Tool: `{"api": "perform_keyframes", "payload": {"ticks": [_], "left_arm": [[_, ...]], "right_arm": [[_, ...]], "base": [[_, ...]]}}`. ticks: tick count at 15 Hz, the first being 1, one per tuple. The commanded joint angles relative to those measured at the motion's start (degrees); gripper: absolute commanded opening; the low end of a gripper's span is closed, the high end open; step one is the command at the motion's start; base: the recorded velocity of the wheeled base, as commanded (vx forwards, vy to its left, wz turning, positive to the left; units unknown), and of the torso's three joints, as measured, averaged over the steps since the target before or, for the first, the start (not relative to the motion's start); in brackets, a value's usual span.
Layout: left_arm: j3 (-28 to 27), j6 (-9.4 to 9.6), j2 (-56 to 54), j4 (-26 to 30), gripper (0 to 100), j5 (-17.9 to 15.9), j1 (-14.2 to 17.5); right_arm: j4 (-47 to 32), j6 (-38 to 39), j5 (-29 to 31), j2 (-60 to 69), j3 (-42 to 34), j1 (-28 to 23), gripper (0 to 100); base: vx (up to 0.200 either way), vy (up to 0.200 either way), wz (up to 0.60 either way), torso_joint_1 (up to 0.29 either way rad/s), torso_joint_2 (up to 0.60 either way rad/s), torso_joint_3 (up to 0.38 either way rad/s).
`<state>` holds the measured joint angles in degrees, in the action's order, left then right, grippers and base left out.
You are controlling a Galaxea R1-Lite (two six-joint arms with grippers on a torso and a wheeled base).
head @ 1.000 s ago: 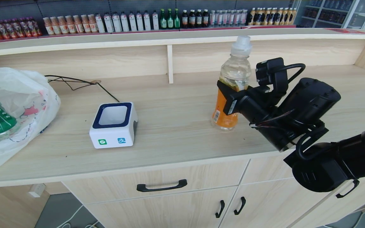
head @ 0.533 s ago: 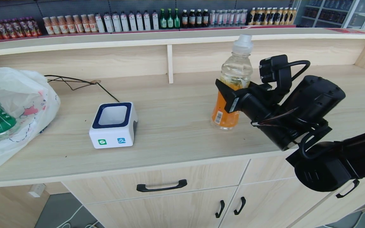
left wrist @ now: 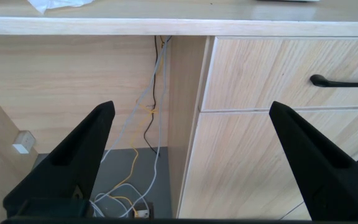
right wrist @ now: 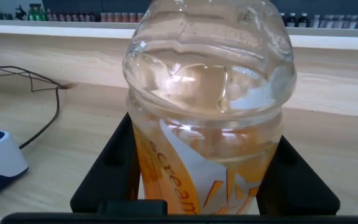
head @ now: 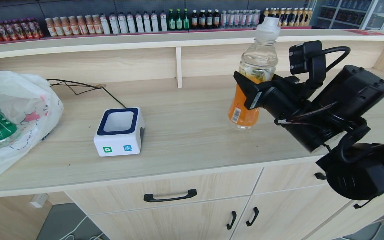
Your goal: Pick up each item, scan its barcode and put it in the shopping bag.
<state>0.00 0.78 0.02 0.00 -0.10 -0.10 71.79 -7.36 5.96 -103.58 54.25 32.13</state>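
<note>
The right gripper (head: 256,87) has its fingers closed round the middle of the orange drink bottle (head: 245,111). The bottle is upright and seemingly just off the counter (head: 185,133), and its barcode sits low on the side toward the scanner (head: 119,131), which suits carrying it across to be read. The path to the scanner runs over open wood between the front edge and the raised back ledge (head: 212,63), with the shopping bag (head: 28,96) beyond at the left end, while the left gripper (left wrist: 191,155) hangs wide open and empty below the counter, facing the cupboard fronts (left wrist: 260,124).

orange-label bottle (head: 257,63) near upright, white scanner (head: 120,131) leftward, plastic bag (head: 28,100) farthest left
</note>
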Motion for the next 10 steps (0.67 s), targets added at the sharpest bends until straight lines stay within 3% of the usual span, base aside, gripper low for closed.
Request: {"api": "perform_keyframes", "payload": {"ticks": [1, 5, 7, 8, 10], "left_arm": [[0.00, 0.01, -0.02, 0.00, 100, 0.01, 0.01], [0.00, 0.10, -0.02, 0.00, 100, 0.01, 0.01], [0.00, 0.36, -0.02, 0.09, 100, 0.01, 0.01], [0.00, 0.36, -0.02, 0.00, 100, 0.01, 0.01], [0.00, 0.36, -0.02, 0.09, 100, 0.01, 0.01]], "right_arm": [[-2.53, -0.28, 0.02, 6.02, -0.02, 0.12, 0], [-13.78, -0.99, -0.07, 17.27, -0.02, 1.62, 0], [-18.44, -0.02, -1.65, 22.20, -1.07, 5.66, 0], [-19.14, -0.02, -2.01, 24.04, -3.18, 8.38, 0], [-19.41, -0.55, -1.92, 27.47, -8.46, 8.91, 0]], "base": [[0.000, 0.000, 0.00, 0.000, 0.00, 0.000], [0.000, 0.000, 0.00, 0.000, 0.00, 0.000], [0.000, 0.000, 0.00, 0.000, 0.00, 0.000], [0.000, 0.000, 0.00, 0.000, 0.00, 0.000], [0.000, 0.000, 0.00, 0.000, 0.00, 0.000]]}}
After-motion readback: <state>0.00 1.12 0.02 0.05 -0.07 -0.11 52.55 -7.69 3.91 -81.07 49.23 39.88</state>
